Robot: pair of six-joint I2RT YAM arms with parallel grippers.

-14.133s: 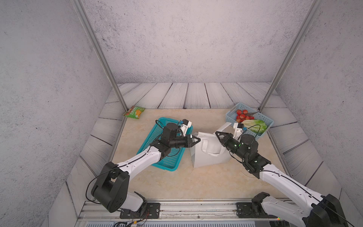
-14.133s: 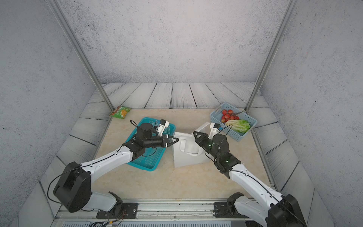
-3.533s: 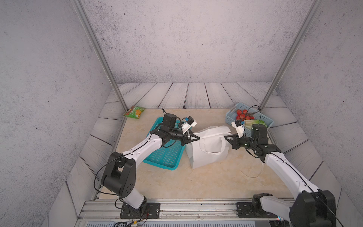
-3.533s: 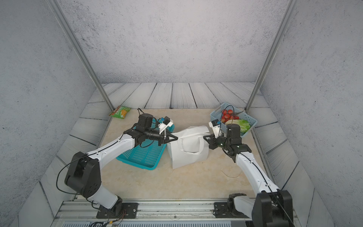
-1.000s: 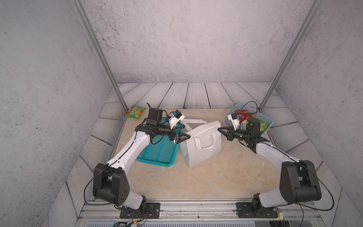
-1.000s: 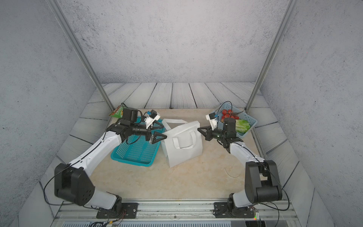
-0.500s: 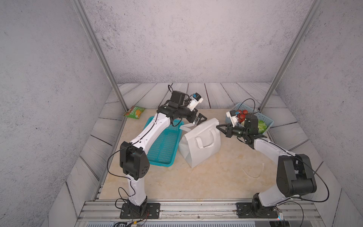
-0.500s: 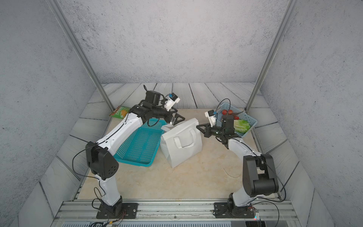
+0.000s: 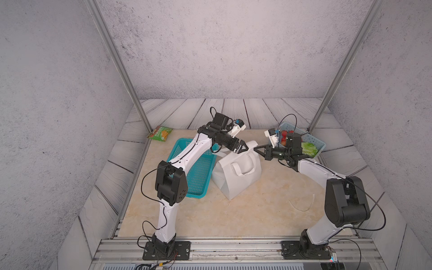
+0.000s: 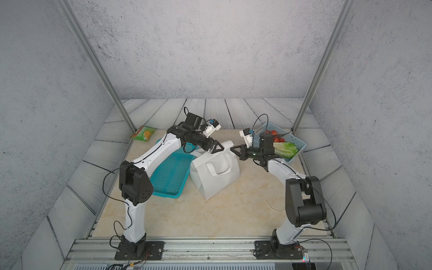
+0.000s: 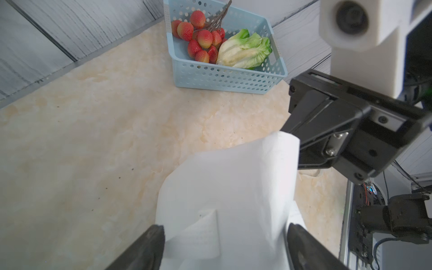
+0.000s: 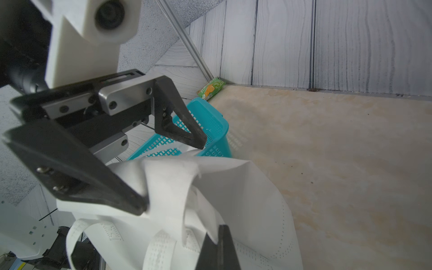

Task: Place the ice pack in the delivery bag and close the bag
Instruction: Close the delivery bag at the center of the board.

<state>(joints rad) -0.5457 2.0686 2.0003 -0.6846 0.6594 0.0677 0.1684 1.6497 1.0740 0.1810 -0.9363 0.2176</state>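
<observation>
While gripped at its top, the delivery bag (image 9: 233, 187) stands mid-table.
Left gripper (image 9: 242, 149) gapes astride its top flap (image 9: 250, 145); right gripper (image 9: 258, 148) pinches that flap. Teal basket (image 9: 198, 177) just left, pale blue produce basket (image 9: 319, 145) far right.

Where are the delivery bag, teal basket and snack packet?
delivery bag (image 9: 238, 184), in a top view, lower front panel.
teal basket (image 9: 199, 171), in a top view, bare mesh floor.
snack packet (image 9: 160, 134), in a top view, middle of its face.

delivery bag (image 9: 236, 180) | white boxy tote, loop handle on near face | standing upright, top flap sticking up | centre of frame in both top views
</observation>
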